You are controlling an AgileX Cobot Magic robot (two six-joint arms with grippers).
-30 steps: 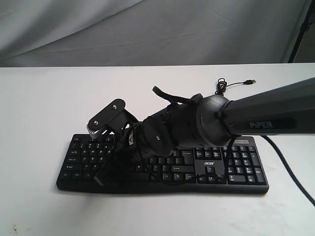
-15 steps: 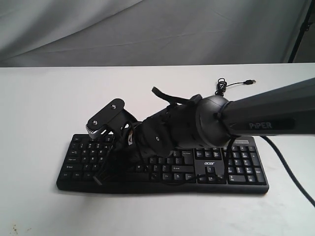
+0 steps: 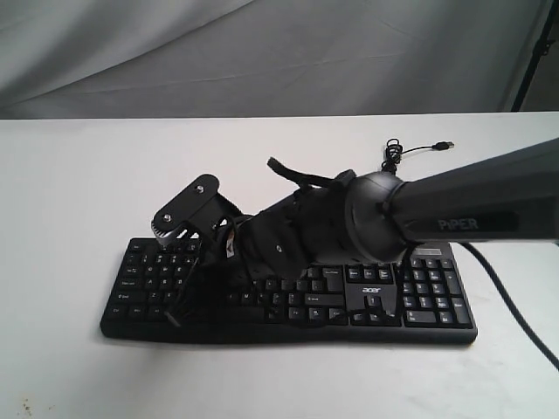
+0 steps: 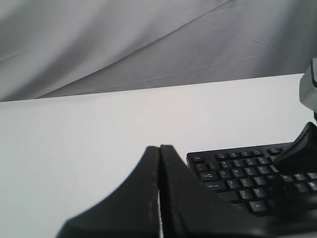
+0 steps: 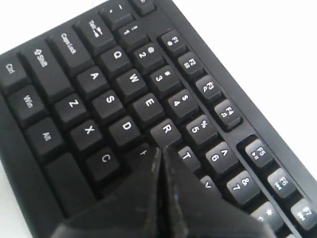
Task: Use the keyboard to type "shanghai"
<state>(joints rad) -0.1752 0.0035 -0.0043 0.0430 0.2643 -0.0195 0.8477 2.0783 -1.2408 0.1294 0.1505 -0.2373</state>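
The black keyboard [image 3: 419,297] lies across the white table, its number pad to the right. My right arm [image 3: 454,209] reaches over it from the right toward its left half. The right gripper [image 3: 174,316] is shut with nothing in it. In the right wrist view its joined fingertips [image 5: 159,149] point down onto the keyboard [image 5: 109,99] at the F key, just below R and T; whether they touch the key I cannot tell. My left gripper [image 4: 159,148] is shut and empty, off the left end of the keyboard [image 4: 237,173]. It does not show in the exterior view.
The keyboard's thin black USB cable [image 3: 410,150] lies coiled on the table behind the number pad, plug end free. A grey cloth backdrop [image 3: 262,52] hangs behind the table. A thick black cable [image 3: 515,301] trails off the right edge.
The right gripper and its wrist have shifted slightly left over the keyboard's left half. It stays shut.
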